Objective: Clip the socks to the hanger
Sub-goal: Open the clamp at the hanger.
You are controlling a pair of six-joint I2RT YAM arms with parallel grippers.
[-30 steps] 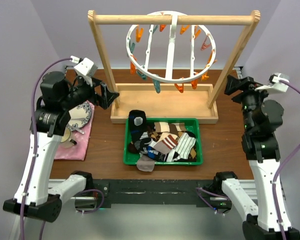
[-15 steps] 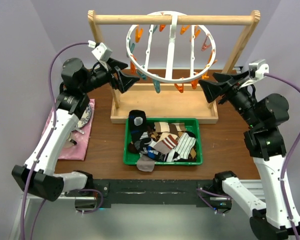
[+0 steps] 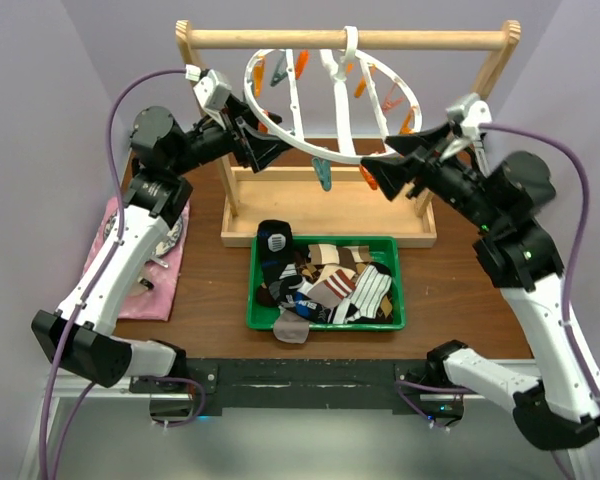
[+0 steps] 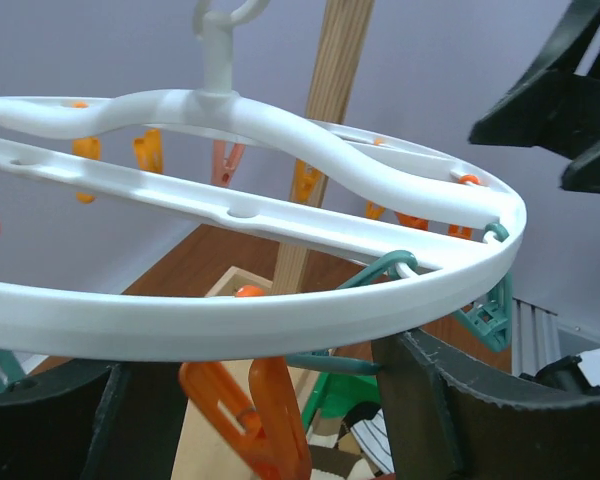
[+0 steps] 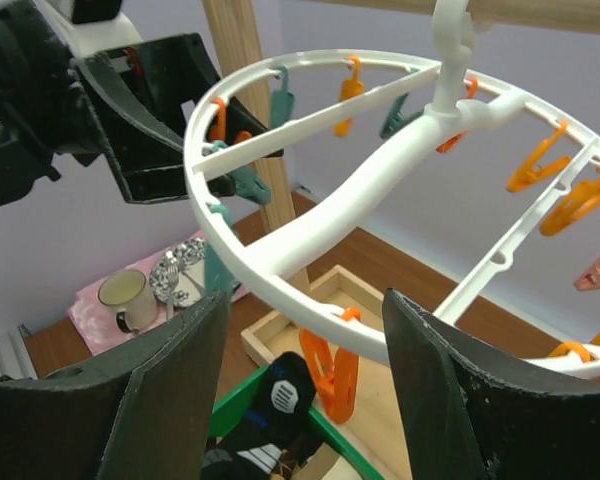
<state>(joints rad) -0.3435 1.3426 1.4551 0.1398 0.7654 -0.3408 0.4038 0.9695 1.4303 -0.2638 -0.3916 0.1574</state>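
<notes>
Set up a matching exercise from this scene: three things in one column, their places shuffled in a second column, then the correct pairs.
Things:
1. socks
2. hanger
3. cup

Places:
A. on the pink cloth
B. in the green tray
C. hung from the wooden bar

Pairs: 1-B, 2-C, 3-A
</notes>
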